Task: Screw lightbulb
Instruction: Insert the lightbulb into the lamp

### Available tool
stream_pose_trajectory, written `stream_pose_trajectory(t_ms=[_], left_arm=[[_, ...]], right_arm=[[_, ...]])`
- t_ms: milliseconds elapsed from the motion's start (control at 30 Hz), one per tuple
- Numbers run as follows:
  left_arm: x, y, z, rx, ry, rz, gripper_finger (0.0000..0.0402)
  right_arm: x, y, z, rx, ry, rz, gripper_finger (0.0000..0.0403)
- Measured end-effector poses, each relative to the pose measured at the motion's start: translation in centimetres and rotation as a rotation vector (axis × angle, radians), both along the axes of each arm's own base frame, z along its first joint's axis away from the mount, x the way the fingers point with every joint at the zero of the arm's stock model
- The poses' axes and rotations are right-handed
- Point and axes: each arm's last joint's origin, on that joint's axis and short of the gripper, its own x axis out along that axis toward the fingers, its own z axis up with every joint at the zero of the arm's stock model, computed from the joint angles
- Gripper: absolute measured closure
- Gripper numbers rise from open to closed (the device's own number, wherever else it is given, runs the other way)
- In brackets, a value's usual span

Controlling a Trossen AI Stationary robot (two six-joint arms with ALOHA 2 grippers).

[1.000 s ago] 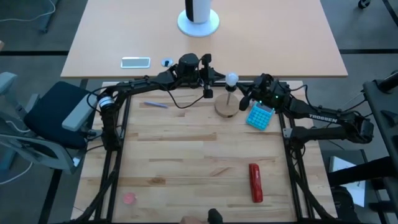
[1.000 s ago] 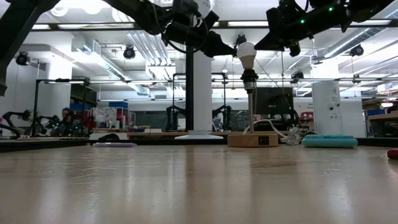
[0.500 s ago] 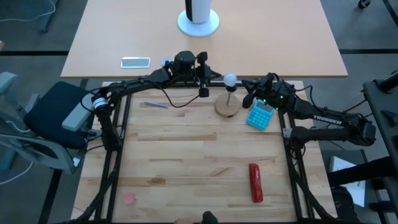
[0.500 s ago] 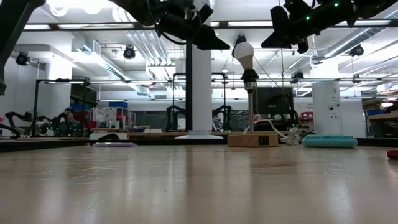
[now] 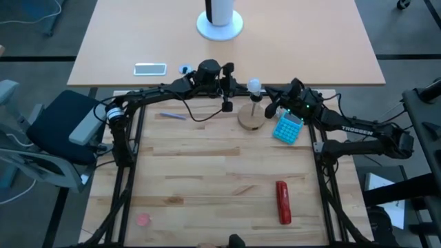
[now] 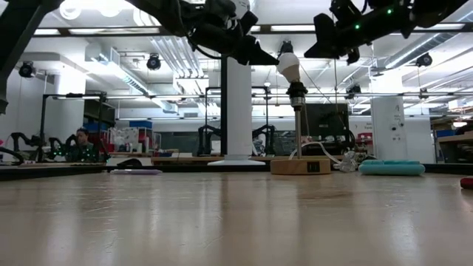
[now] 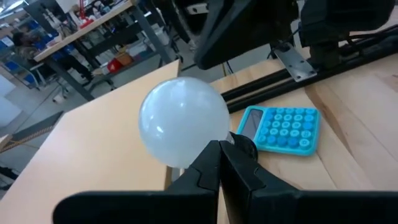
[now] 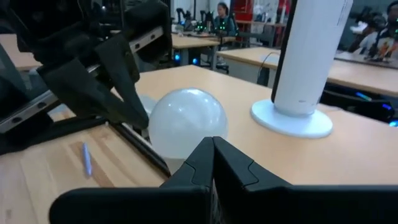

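Note:
The white frosted lightbulb (image 5: 254, 85) sits with its screw end in the dark socket (image 6: 297, 94) on top of a thin post. The post stands on a round wooden disc (image 5: 249, 119) at the far middle of the table. The bulb leans slightly in the low view (image 6: 288, 63). My left gripper (image 5: 240, 87) is shut, just to the left of the bulb. My right gripper (image 5: 269, 98) is shut, close on the bulb's right, and a little higher in the low view (image 6: 309, 53). My left gripper lies with its shut fingertips (image 8: 142, 118) against the side of the bulb's round glass (image 6: 281, 60). It comes about level from the table's left. The bulb stays in the socket on the post. My right gripper's shut tips (image 8: 214, 148) stand before the bulb; whether they touch it I cannot tell.
A blue calculator (image 5: 288, 128) lies right of the disc, under my right arm. A red object (image 5: 282, 202) lies near the front right, and a pen (image 5: 172, 116) at the far left. A large white cylinder (image 5: 220, 17) and a phone (image 5: 150, 68) sit on the table behind.
My left gripper drew back from the bulb toward the table's left and up, then came back against the bulb's side. The bulb's top has shifted a little toward the table's left.

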Motion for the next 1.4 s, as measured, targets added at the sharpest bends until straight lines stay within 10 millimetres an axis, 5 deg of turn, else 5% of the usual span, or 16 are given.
stream_pose_trajectory(t_ms=[700, 1400], left_arm=[[-0.1, 0.1, 0.0, 0.014, 0.009, 0.048, 0.0401], [1.0, 0.6, -0.5, 0.068, -0.072, -0.022, 0.0401]], right_arm=[[0.7, -2.1, -0.3, -0.046, -0.035, 0.028, 0.0401], [0.5, -1.6, -0.3, -0.012, -0.027, 0.087, 0.0401]])
